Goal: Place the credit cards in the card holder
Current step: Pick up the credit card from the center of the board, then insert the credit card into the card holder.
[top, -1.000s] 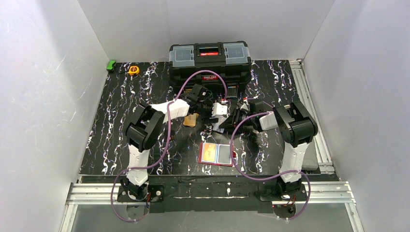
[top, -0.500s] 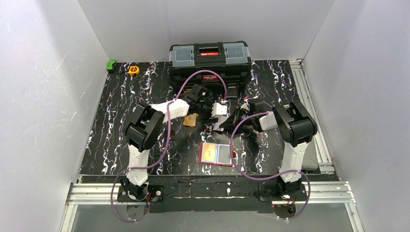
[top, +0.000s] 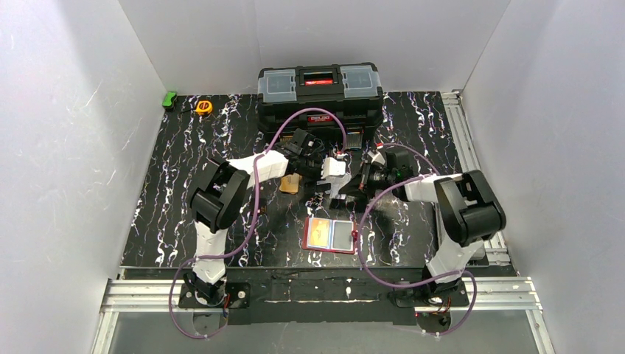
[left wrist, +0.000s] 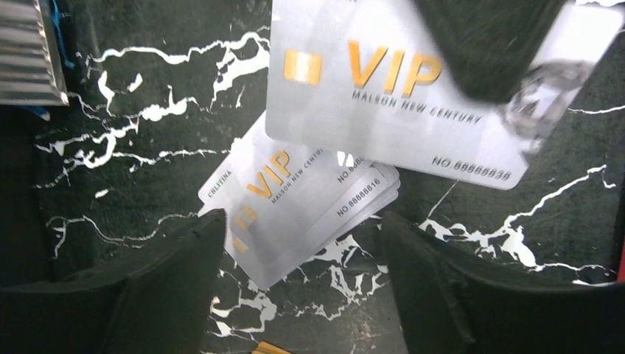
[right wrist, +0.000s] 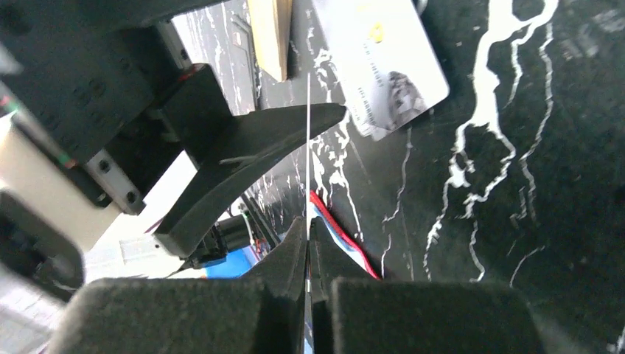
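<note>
My right gripper (right wrist: 308, 237) is shut on one whitish-grey VIP credit card, seen edge-on in the right wrist view (right wrist: 307, 133) and flat in the left wrist view (left wrist: 383, 96), held above the table. A fanned pile of whitish-grey cards (left wrist: 295, 195) lies below it, and shows in the right wrist view too (right wrist: 383, 66). My left gripper (left wrist: 302, 232) is open and empty, its fingers either side of the pile's near corner. Orange cards (top: 291, 184) lie to the left. The red card holder (top: 330, 235) lies open nearer the arms, with cards in its pockets. Both grippers, left (top: 322, 177) and right (top: 354, 178), meet mid-table.
A big black toolbox (top: 320, 92) stands at the back. A yellow tape measure (top: 203, 107) and a green object (top: 169, 99) sit at the far left corner. Purple cables loop over both arms. The left finger (right wrist: 250, 162) is close beside the held card.
The right arm's elbow has swung out to the right and lower. Its gripper stays by the card pile with the card. The left arm has hardly moved.
</note>
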Motion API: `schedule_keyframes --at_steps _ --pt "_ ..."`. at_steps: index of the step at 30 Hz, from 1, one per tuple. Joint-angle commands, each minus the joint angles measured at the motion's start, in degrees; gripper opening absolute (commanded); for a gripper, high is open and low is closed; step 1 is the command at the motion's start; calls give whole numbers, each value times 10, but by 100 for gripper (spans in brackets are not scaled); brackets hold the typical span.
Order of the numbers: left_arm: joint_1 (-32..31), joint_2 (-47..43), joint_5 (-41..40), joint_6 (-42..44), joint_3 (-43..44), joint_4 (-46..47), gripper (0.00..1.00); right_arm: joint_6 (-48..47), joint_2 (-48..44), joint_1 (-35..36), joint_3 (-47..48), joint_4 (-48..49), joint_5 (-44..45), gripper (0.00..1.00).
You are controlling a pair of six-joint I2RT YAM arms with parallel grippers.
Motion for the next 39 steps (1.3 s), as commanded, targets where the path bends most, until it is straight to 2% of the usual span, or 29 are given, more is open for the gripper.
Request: schedule_keyframes --at_steps 1,4,8,12,18,22,28,39 --pt "8 -58 -15 -32 32 -48 81 -70 -77 6 21 -115 18 1" --pt "19 -99 -14 -49 37 -81 98 -128 -128 32 36 -216 47 1" --pt "32 -184 -8 -70 -4 -129 98 -169 -180 96 43 -344 109 1" --pt "32 -290 20 -73 -111 -154 98 -172 -227 141 20 -410 161 1" --pt "8 -397 42 -28 -260 -158 98 -157 -248 151 -21 -406 172 1" --pt "-12 -406 52 -10 -299 -128 96 -152 -229 162 -21 -403 181 1" --pt "-32 -372 62 -5 -315 -86 87 -158 -215 163 -28 -424 202 1" --pt "-53 -312 70 16 -333 -18 80 -161 -208 160 -30 -434 222 1"
